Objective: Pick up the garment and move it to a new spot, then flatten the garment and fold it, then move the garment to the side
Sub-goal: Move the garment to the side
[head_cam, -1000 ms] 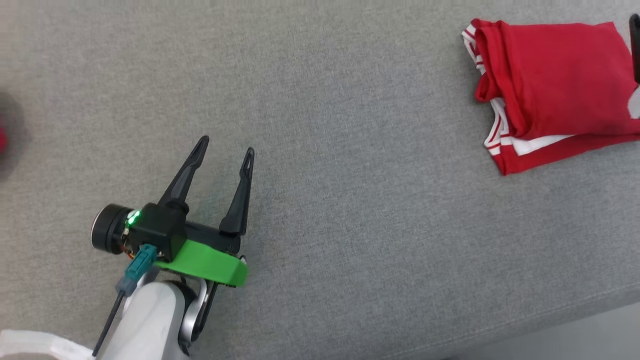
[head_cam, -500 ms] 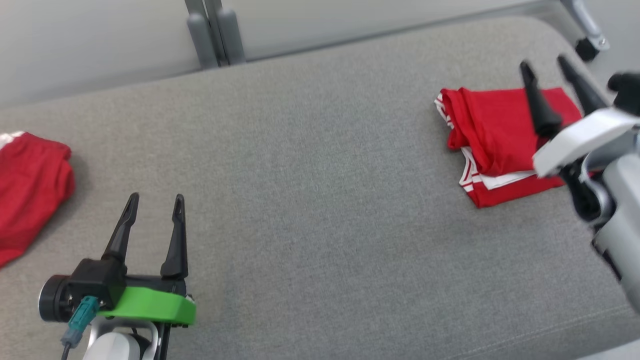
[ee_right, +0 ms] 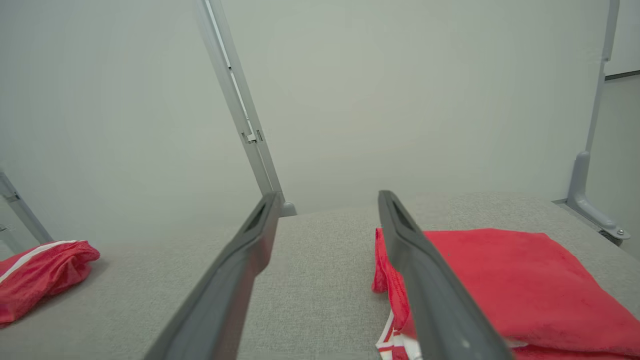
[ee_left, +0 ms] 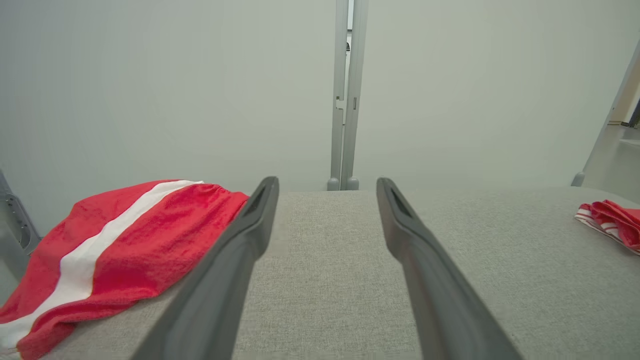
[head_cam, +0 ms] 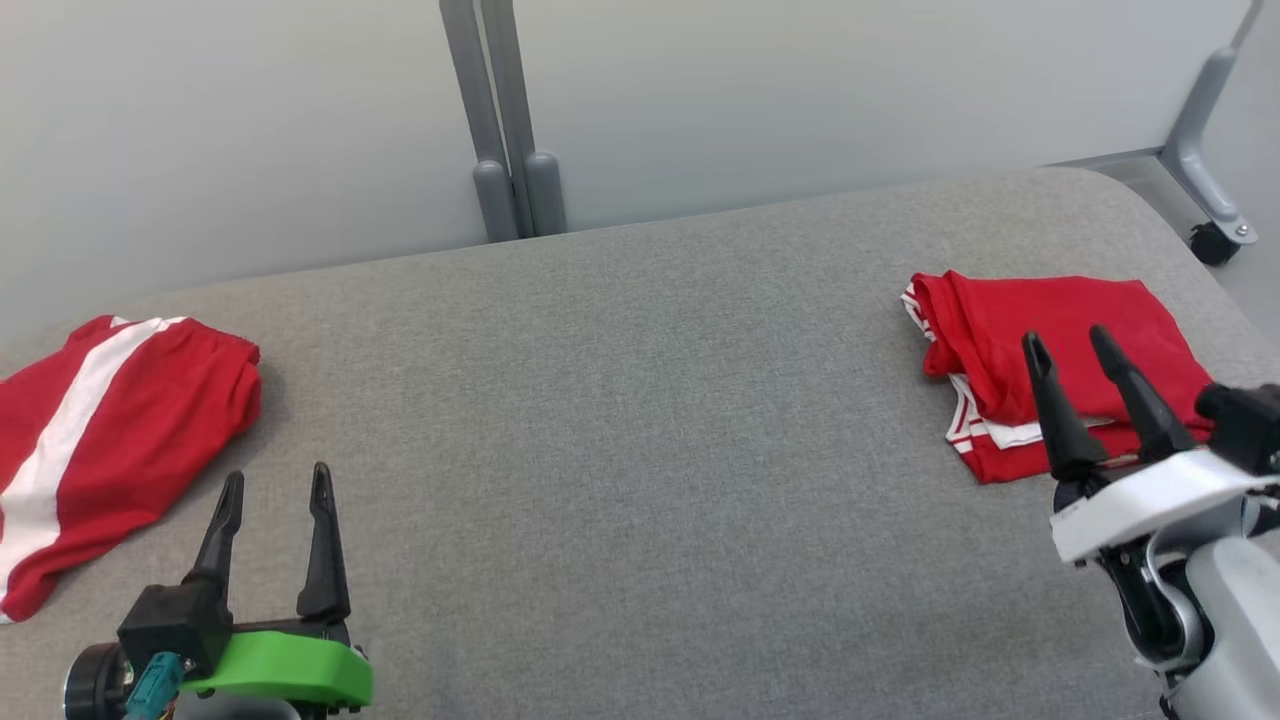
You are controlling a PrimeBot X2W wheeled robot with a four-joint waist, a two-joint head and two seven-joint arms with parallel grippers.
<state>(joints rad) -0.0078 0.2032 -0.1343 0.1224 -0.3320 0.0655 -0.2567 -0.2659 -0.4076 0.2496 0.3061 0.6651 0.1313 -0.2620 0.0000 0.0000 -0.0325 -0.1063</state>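
Support: grey woven-fabric padded tabletop [head_cam: 640, 420], flat, with the far right corner rounded. Its far edge runs along a pale wall panel.

On it, left end: red fabric garment with one broad white stripe [head_cam: 110, 430], loosely bunched and not folded, wrinkled, the stripe running along its length.

On it, right end, near the rounded corner: red fabric garment folded into a compact rectangle [head_cam: 1040, 330]. It has several layers, with white-and-red striped trim showing at the left and near edges.

The two garments lie well apart, with bare grey fabric between them.
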